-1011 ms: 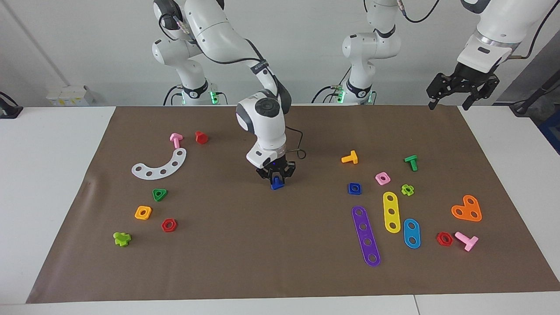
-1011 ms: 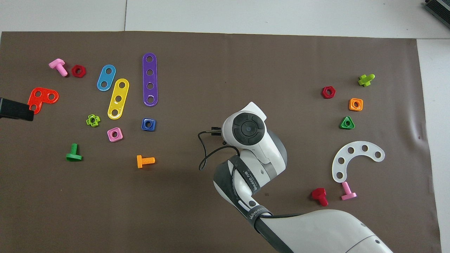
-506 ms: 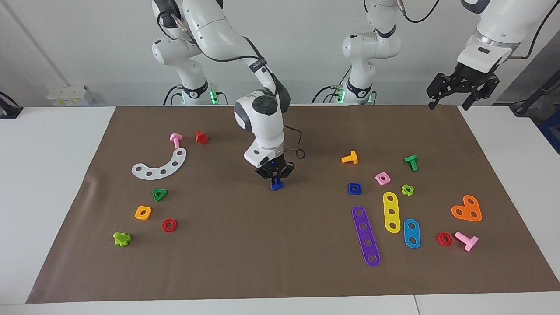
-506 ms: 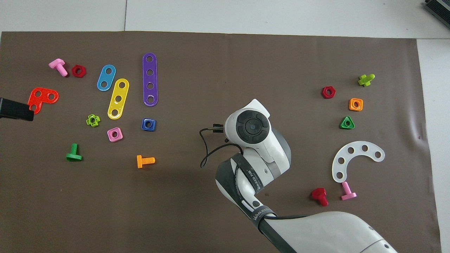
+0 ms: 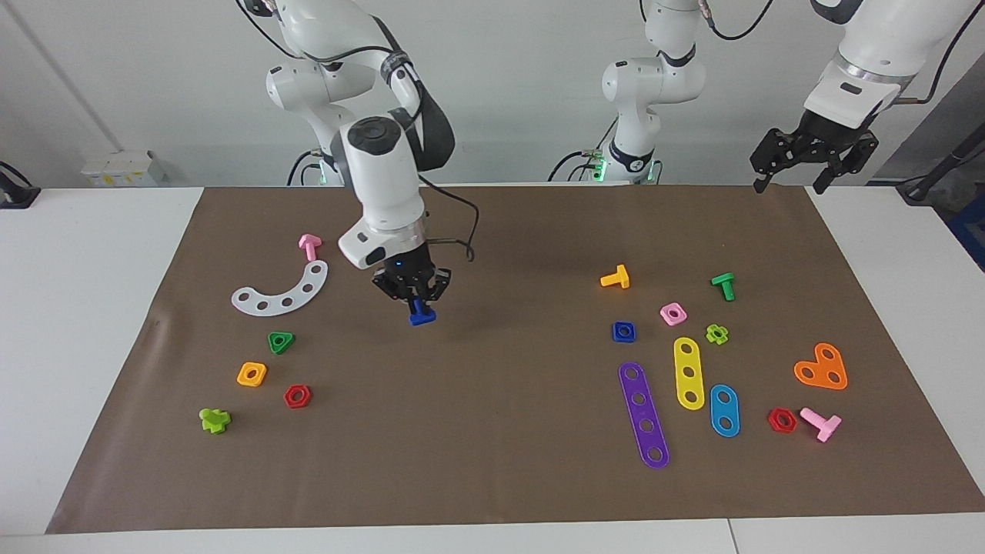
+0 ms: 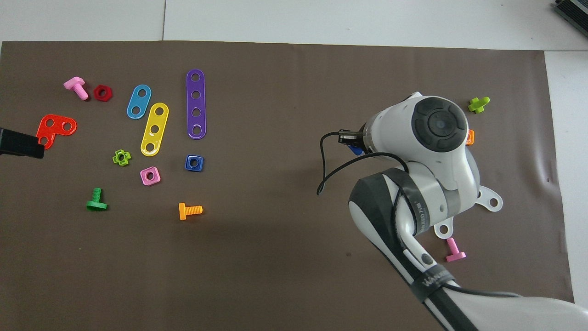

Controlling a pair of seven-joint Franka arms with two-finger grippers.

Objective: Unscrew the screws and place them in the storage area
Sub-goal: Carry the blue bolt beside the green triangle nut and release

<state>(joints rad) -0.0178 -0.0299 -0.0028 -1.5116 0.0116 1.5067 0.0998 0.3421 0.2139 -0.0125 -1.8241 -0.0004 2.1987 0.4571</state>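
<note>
On the brown mat (image 5: pixel 492 477), the white curved strip (image 5: pixel 281 293) lay toward the right arm's end, with the green nut (image 5: pixel 281 342), orange nut (image 5: pixel 252 374) and red nut (image 5: pixel 297 395) farther from the robots. Beside the strip, the right gripper (image 5: pixel 415 302) hung above the mat, clamped on the blue screw (image 5: pixel 421 314), which was clear of the mat. The left gripper (image 5: pixel 812 154) waited with jaws apart, raised over the middle of the mat's edge at the left arm's end.

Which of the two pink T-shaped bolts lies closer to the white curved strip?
The pink bolt just beside the end of the white curved strip, nearer to the robots. The other pink bolt lies at the left arm's end, next to a red nut.
</note>
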